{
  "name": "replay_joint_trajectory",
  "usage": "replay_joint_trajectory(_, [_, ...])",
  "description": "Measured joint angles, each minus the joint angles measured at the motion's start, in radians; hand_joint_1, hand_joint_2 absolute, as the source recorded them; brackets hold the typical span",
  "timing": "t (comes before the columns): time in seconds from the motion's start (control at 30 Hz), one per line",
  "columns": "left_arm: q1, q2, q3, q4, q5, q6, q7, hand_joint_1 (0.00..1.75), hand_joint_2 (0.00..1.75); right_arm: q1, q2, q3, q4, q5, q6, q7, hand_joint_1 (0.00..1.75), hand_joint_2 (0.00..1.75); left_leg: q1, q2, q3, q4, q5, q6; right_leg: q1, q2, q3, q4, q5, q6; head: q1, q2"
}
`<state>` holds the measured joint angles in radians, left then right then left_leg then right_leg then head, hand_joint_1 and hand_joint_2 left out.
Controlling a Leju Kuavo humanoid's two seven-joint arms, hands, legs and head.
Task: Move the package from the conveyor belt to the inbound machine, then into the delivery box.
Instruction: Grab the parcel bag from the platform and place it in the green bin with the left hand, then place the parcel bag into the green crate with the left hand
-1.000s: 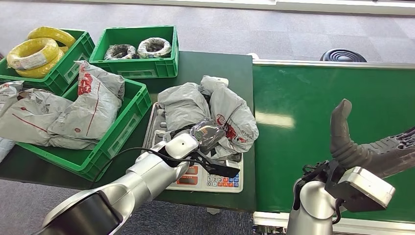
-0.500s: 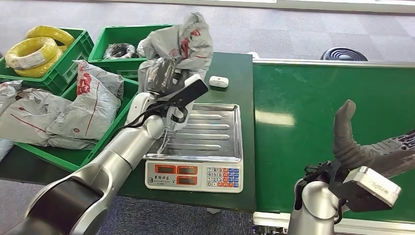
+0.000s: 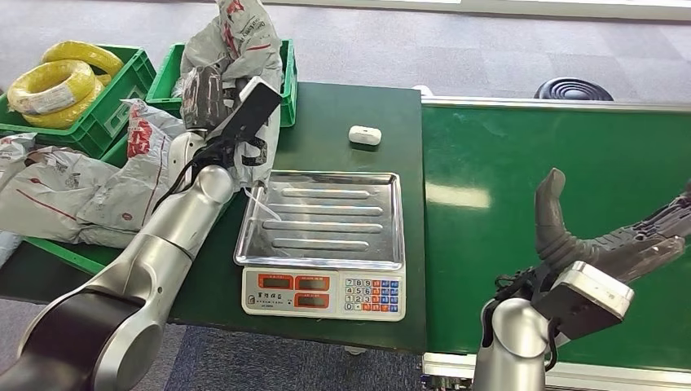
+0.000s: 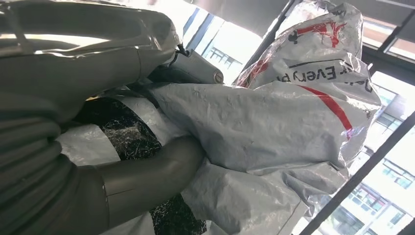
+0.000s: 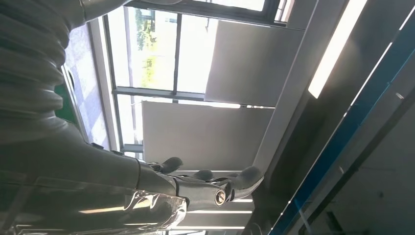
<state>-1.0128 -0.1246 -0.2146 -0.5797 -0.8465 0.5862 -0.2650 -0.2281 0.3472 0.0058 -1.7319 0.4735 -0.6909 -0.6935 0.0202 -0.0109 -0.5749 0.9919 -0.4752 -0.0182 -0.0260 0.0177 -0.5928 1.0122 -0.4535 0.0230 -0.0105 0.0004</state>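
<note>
My left hand (image 3: 213,104) clenched round grey package (image 3: 236,37), held high, off scale tray (image 3: 326,218) just below and to right. Delivery box (image 3: 175,213) with other parcels beneath and to left of hand; drop into it left to do, I judge. My right hand (image 3: 607,236) released, fingers spread, nothing in it, over green belt (image 3: 505,163)

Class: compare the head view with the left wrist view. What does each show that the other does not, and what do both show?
Head view alone: the scale's steel tray, the green conveyor belt, green crates, the open right hand. Left wrist view alone: windows behind the package. Both: the left hand gripping the grey package, with its red print and black patches.
</note>
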Motion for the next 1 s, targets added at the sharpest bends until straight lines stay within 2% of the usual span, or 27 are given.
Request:
replay_joint_trajectory(0.23, [-0.027,0.037,0.039,0.01,-0.094,0.093,0.11,1.58,1.75,0.003,0.0,-0.005,0.01,-0.002,0.0,0.0,0.0,1.75,0.0,0.0,0.0,0.0,0.0,0.0,0.0,0.0,-0.001,0.0,0.0,0.0,0.0,0.0])
replay_joint_trajectory(0.37, [-0.039,0.057,0.047,0.02,-0.127,0.104,0.144,1.54,1.75,0.006,0.0,-0.005,0.012,-0.003,0.0,0.0,0.0,1.75,0.0,0.0,-0.001,0.0,0.0,0.0,0.0,0.0,0.0,0.0,0.0,0.0,0.0,0.0])
replay_joint_trajectory(0.5, [-0.055,0.088,0.063,0.029,-0.253,0.105,0.267,1.57,1.75,0.008,0.0,-0.004,0.017,-0.007,0.0,0.0,0.0,1.75,0.0,0.001,-0.001,0.0,0.0,0.0,0.0,0.001,-0.001,0.0,0.0,0.0,0.0,0.0])
replay_joint_trajectory(0.67, [-0.084,0.156,0.105,0.077,-0.351,0.105,0.379,1.57,1.75,0.01,0.0,-0.002,0.024,-0.017,0.0,0.0,0.0,1.75,0.001,0.001,-0.001,0.0,0.0,0.0,0.001,0.001,-0.002,0.001,0.0,0.0,0.0,0.0])
replay_joint_trajectory(0.8, [-0.088,0.195,0.13,0.107,-0.371,0.105,0.4,1.57,1.75,0.01,0.0,0.0,0.029,-0.021,0.0,0.0,0.0,1.75,0.001,0.001,-0.001,0.0,0.0,0.0,0.001,0.001,-0.002,0.001,0.0,0.0,0.0,0.0])
replay_joint_trajectory(0.93, [-0.09,0.211,0.14,0.123,-0.376,0.105,0.41,1.57,1.75,0.009,0.0,0.0,0.034,-0.021,0.0,0.0,0.0,1.75,0.0,0.001,-0.002,0.0,0.0,0.0,0.0,0.001,-0.002,0.001,0.0,0.0,0.0,0.0])
replay_joint_trajectory(0.97, [-0.09,0.214,0.142,0.126,-0.381,0.105,0.422,1.53,1.75,0.008,0.0,0.0,0.035,-0.022,0.0,0.0,0.0,1.75,0.0,0.001,-0.002,0.0,0.0,0.0,0.0,0.001,-0.002,0.001,0.0,0.0,0.0,0.0])
replay_joint_trajectory(1.0, [-0.089,0.218,0.145,0.129,-0.389,0.105,0.437,1.26,1.75,0.007,0.0,0.0,0.036,-0.023,0.0,0.0,0.0,1.75,0.0,0.001,-0.002,0.0,0.0,0.0,0.0,0.001,-0.002,0.001,0.0,0.0,0.0,0.0])
